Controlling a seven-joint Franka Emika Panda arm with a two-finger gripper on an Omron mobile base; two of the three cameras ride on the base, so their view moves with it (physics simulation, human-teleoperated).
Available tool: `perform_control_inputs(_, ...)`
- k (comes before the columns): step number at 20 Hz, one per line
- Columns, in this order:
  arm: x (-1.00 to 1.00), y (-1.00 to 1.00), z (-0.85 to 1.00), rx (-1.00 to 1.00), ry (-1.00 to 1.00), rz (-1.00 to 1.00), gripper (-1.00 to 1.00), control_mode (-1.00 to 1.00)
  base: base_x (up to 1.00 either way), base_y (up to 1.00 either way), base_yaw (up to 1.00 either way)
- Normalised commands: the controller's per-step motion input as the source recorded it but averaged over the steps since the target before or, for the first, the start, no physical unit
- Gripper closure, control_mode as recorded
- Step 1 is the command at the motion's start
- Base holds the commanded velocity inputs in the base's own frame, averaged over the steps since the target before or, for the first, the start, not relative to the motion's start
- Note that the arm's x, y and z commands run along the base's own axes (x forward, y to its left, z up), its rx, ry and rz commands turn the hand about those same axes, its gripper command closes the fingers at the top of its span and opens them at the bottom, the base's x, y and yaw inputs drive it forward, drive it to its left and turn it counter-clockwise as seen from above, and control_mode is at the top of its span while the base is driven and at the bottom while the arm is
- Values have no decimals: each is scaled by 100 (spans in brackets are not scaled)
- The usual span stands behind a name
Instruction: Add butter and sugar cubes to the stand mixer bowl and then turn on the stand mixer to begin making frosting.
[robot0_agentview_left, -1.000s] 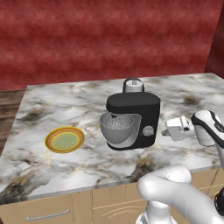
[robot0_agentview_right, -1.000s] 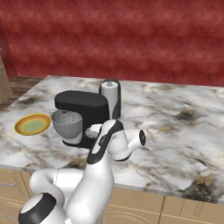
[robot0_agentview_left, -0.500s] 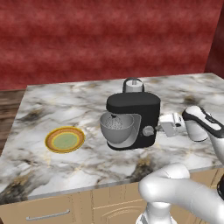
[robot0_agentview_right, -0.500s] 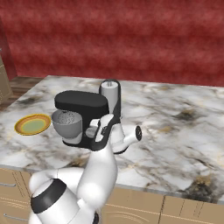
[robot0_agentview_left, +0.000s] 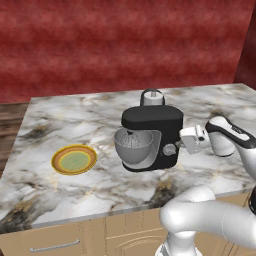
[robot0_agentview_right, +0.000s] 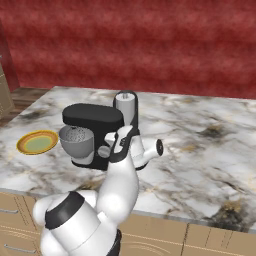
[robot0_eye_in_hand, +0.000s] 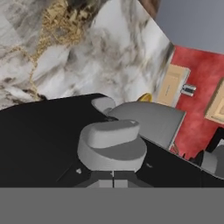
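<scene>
From the left base view, the stand mixer (robot0_agentview_left: 152, 136) sits near the middle of the marble counter (robot0_agentview_left: 75, 120), its black head over the grey bowl (robot0_agentview_left: 133, 148), which sits on the mixer's left side. My gripper (robot0_agentview_left: 178, 145) reaches in from the right, level with the round grey knob (robot0_agentview_left: 169, 149) on the mixer's side and just beside it. A yellow-rimmed green plate (robot0_agentview_left: 74, 160) lies flat on the counter, well apart to the left of the bowl. From the right base view, my arm rises in front of the mixer and covers part of its base; the bowl (robot0_agentview_right: 76, 142) shows under the black head, the silver column (robot0_agentview_right: 126, 106) stands behind it, and the plate (robot0_agentview_right: 38, 142) lies at the far left. My hand sits against the mixer's near side, about where the knob is. In the hand view, the knob (robot0_eye_in_hand: 112, 145) is right in front of my fingertips (robot0_eye_in_hand: 103, 183), which are pressed together with nothing between them, touching or almost touching the knob's lower edge. The bowl's grey wall (robot0_eye_in_hand: 151, 120) shows beyond the knob. I cannot make out any butter or sugar cubes.
</scene>
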Motion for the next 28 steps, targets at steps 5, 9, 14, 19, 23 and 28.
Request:
perform_control_inputs(5, -7, 9, -17, 0, 0, 0, 100, -100, 0, 0, 0)
perform_control_inputs(9, -26, 25, -39, 0, 0, 0, 100, -100, 0, 0, 0)
perform_control_inputs(14, -17, 27, -37, 0, 0, 0, 100, -100, 0, 0, 0)
perform_control_inputs(19, 0, 30, -14, 0, 0, 0, 100, -100, 0, 0, 0)
perform_control_inputs(23, 0, 51, -15, 0, 1, 0, 100, -100, 0, 0, 0)
perform_control_inputs(28, 0, 74, -30, 0, 7, 0, 100, -100, 0, 0, 0)
